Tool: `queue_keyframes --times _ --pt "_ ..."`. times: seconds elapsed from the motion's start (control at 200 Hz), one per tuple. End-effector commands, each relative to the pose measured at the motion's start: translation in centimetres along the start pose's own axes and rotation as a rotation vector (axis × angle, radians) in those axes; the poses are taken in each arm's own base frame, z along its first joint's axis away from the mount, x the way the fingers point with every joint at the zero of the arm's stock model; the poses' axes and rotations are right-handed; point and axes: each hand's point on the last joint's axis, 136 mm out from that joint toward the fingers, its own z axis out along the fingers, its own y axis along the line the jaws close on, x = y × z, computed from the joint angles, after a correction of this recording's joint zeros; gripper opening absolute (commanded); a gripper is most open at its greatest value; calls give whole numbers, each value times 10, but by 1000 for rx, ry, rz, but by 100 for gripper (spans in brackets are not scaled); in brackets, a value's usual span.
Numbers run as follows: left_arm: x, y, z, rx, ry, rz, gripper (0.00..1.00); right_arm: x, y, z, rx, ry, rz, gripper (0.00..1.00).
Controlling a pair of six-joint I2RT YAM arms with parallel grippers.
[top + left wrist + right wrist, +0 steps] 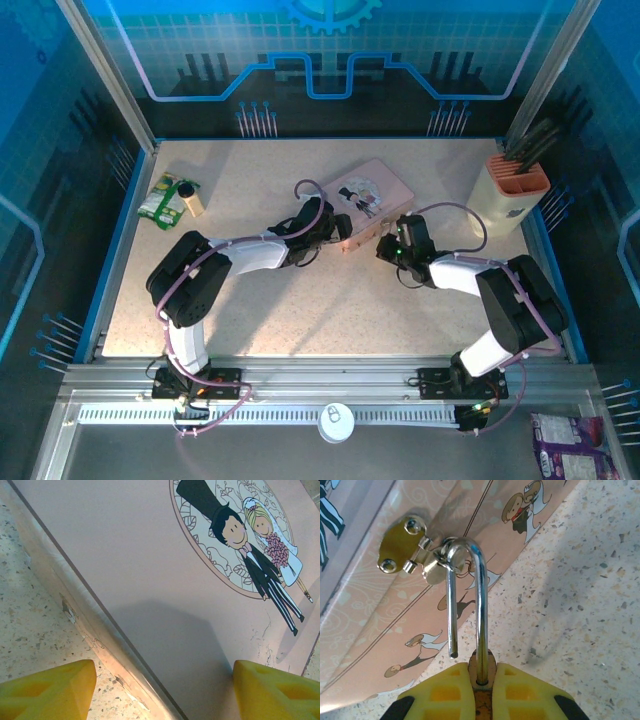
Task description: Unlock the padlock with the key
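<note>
**Padlock hangs open on the tin's hasp, pinched by the right claw**

The padlock (481, 630) hangs from the front of the pink tin (372, 190), near the middle of the table (300, 310). In the right wrist view its silvery shackle (465, 544) loops through the ring of a brass hasp (400, 545) screwed to the tin's side wall (370, 620). One leg of the shackle runs down into the brass body. The other, shorter leg ends free in the air just beside it, so the shackle stands out of the body.

The right claw (481, 676) is pressed together on the padlock's body, with a yellow finger (440, 692) flat against each side and the brass showing in the narrow slot between them. From above, the right claw (387, 242) sits at the near right corner of the tin.

The left claw (162, 695) is spread wide. Its left finger (50, 690) is over the speckled table (25, 630), and its right finger is above the tin's lid (125, 555). The lid's short edge runs diagonally between them, and a cartoon bride and groom (255, 545) are printed in a round frame on the lid. From above, the left claw (325, 232) is at the near left edge of the tin, facing the right claw across its front.

Well apart from the tin, an orange-topped holder (517, 190) of dark utensils stands at the far right of the table. A green packet (160, 200) and a small bottle (190, 198) lie at the far left.
</note>
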Motion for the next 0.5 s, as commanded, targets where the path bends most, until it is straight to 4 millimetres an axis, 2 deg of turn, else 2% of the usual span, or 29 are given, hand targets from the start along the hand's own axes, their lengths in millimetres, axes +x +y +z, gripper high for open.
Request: queue_keyframes --times 0.0,0.175,0.495 --pt "38 47 5 -167 110 48 72 2 -17 6 25 -3 -37 5" --pt "38 49 5 -172 108 50 72 5 -21 10 20 0 -65 10" --pt "40 51 8 -176 111 47 72 7 -15 9 -30 -4 -103 18"
